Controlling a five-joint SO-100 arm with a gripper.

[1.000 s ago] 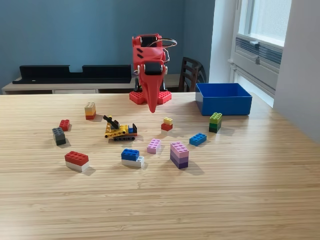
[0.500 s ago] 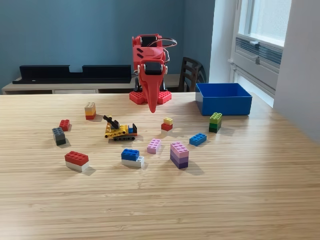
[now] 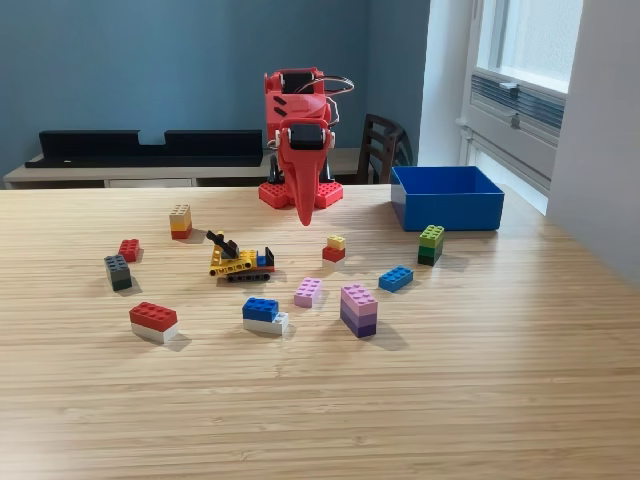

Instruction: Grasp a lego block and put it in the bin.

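Red plastic arm (image 3: 297, 130), exterior view, sole view on file. It is folded at the back of the worktop (image 3: 480, 390), with the end effector (image 3: 306, 215) pointing down to a tip above bare wood. The jaws read as a single closed point holding nothing, though a narrow gap cannot be ruled out from this angle.

Blue bin (image 3: 446, 197): at the exterior view's right rear, open-topped; no block shows inside, though the front wall hides its floor.

Blocks, all loose on the worktop:
- yellow-on-red block (image 3: 334, 248), nearest the tip
- green stack (image 3: 431, 244), just in front of the bin
- blue block (image 3: 395, 278)
- pink block (image 3: 308, 291)
- purple stack (image 3: 358, 309)
- blue-on-white block (image 3: 264, 314)
- red-on-white block (image 3: 153, 321)
- grey block (image 3: 118, 272)
- small red block (image 3: 128, 249)
- tan-on-red block (image 3: 180, 221)
- yellow toy digger (image 3: 240, 260)

Risks, judged:
- Stacked pieces may split under a pinch, leaving half behind.
- The smooth wood may let a small block skid from a closing jaw.
- A low carry to the bin could clip its near wall or knock the green stack.

Room: wide bare wood in the foreground, with open lanes between most blocks. The worktop's edge on the exterior view's right passes close beside the bin, so a nudged piece there could fall off.
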